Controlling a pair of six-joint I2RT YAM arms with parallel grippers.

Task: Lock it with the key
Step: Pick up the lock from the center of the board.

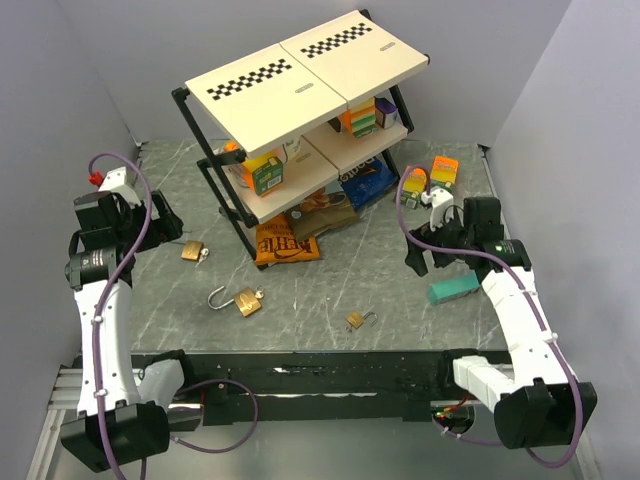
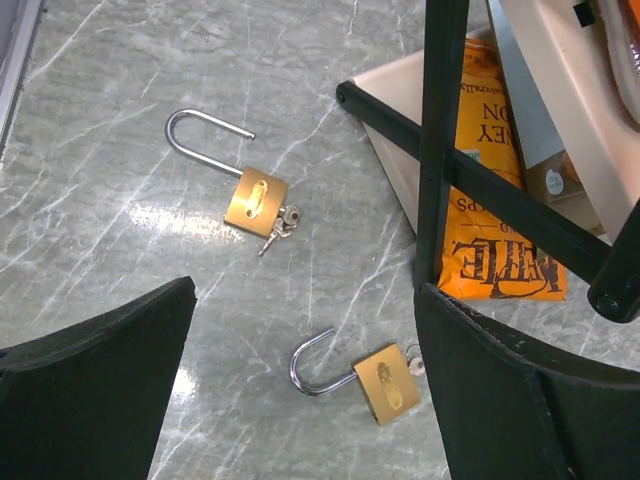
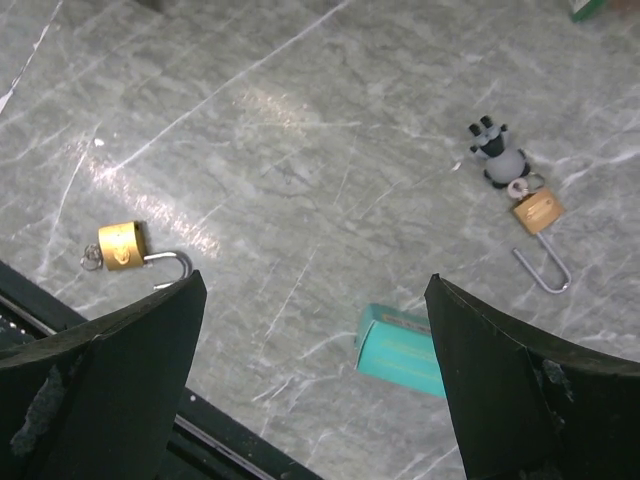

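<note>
Left wrist view: task not started as far as I can see. The left gripper [image 2: 305, 330] hangs over the table [image 2: 100, 120] with jaws wide and nothing between them. Two brass padlocks lie ahead of it, both with shackles swung open. One padlock [image 2: 255, 202] is further out, with a key [image 2: 279, 224] in its base. The other padlock [image 2: 386, 388] is nearer, close to the right finger, and the bit of metal at its base is probably a key too, can't confirm. Both lie left of the shelf frame [image 2: 440, 150] and the orange chip bag [image 2: 497, 180], touching neither. Right wrist view: the right gripper [image 3: 315, 300] is also spread wide and empty, above the table. It sees two more locks. A third padlock [image 3: 122, 245] sits near the table's front edge, shackle open, ring at its base. The panda padlock [image 3: 538, 211] is further off with a panda keychain [image 3: 497, 158] attached, shackle also open. A teal box [image 3: 405, 350] lies on the table below the gap between the fingers, looks unrelated. Top view agrees: both grippers are apart from every lock. Done: nothing. Left, my estimate: pick a lock, pin the body, press the shackle home, turn the key. Can't tell which lock is the target; the nearer one looks the easiest reach for the left arm
</note>
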